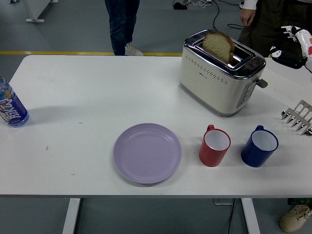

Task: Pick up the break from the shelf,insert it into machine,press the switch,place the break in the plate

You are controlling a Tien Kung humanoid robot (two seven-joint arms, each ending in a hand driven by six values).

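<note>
bread slice (218,45) sitting upright in toaster (219,78) slot, table's far right | purple plate (147,153) lying near front edge, center | white table (87,97), grey floor, person's legs (122,24) standing beyond far edge | right hand (292,46) hovering at right edge, well apart from bread, grip state: cannot tell

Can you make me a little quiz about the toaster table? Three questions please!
1. True or false: the bread lies on the purple plate.
2. Which cup stands nearer the plate: A) red cup B) blue cup?
3. Fill in: the bottle stands at the table's ___ edge.

Key: 1. False, it sticks up out of the toaster. 2. A. 3. Left.
</note>
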